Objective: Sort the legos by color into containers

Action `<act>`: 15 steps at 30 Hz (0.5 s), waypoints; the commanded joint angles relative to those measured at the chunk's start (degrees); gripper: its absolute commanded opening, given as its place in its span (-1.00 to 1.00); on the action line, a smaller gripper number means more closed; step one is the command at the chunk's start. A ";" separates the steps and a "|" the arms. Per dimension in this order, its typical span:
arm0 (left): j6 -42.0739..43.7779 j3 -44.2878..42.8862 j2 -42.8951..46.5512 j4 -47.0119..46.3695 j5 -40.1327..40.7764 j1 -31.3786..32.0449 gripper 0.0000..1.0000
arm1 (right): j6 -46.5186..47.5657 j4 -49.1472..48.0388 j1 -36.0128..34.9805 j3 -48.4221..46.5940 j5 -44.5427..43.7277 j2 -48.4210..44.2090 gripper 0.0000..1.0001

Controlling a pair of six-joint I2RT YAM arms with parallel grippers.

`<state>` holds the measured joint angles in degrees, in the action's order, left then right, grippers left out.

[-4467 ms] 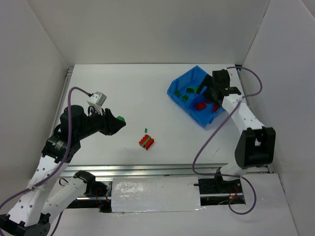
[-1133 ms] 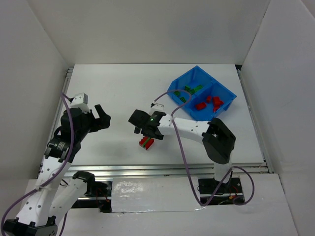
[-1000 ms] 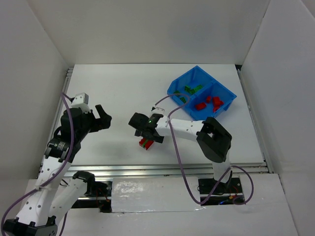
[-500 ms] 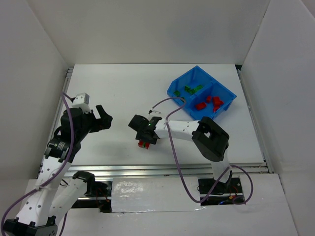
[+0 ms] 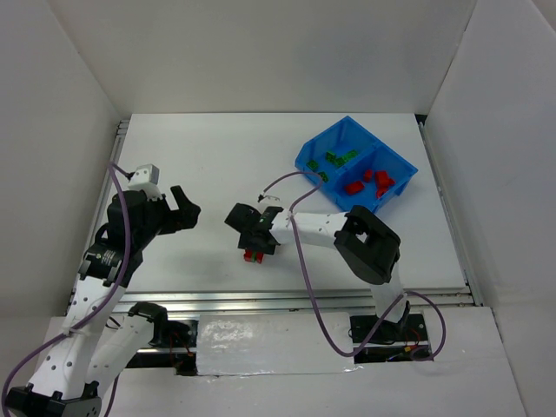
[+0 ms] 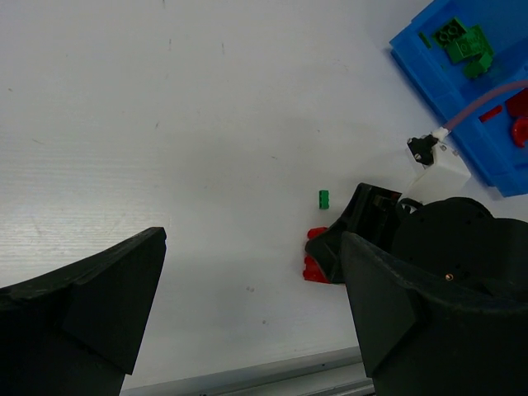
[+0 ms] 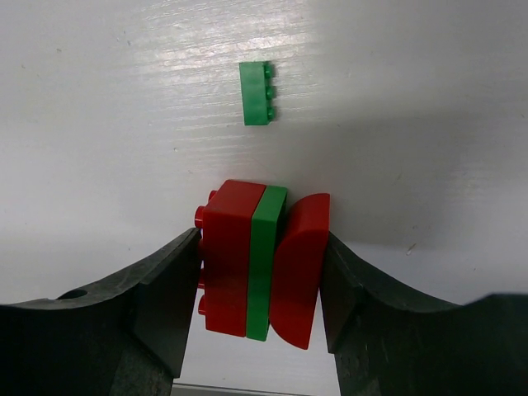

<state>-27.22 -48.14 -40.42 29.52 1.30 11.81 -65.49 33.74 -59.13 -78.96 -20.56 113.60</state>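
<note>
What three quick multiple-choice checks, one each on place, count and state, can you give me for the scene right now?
1. The small loose green plastic brick lies: A) on the white table, apart from the red-and-green plastic brick stack; B) on top of that stack; C) under it.
2. The stack gripped by the right tool has: A) two layers; B) three layers; C) four layers.
3. The left tool is: A) shut on a brick; B) shut, empty; C) open, empty.
Answers: 1 A, bare table shows all round it; 2 B, red, green, red side by side; 3 C, its jaws stand wide apart with nothing between.
</note>
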 commanded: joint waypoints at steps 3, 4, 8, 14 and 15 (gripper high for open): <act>-1.51 -0.11 0.70 -2.71 -4.46 -0.30 0.99 | 3.70 -3.74 -0.72 1.43 0.52 -2.76 -0.58; -2.56 0.15 1.22 -2.80 -5.16 -0.30 0.99 | 4.93 -5.51 -0.98 2.66 0.17 -6.25 -0.60; -7.92 0.51 1.23 -1.32 -8.50 -0.30 0.98 | 20.61 -16.84 -4.31 11.25 -4.22 -16.03 -1.00; -16.71 -5.19 -3.25 2.47 -16.58 -0.30 0.99 | 44.18 -38.53 -9.77 23.56 -2.31 -27.81 -1.00; -18.46 -6.08 -3.87 2.82 -19.20 -0.30 0.99 | 45.88 -39.96 -9.95 24.54 -0.64 -29.47 -1.00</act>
<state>-39.44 -49.71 -42.76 31.97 -10.74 11.81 -34.72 7.77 -68.58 -58.13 -22.90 88.27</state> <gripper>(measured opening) 0.995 0.614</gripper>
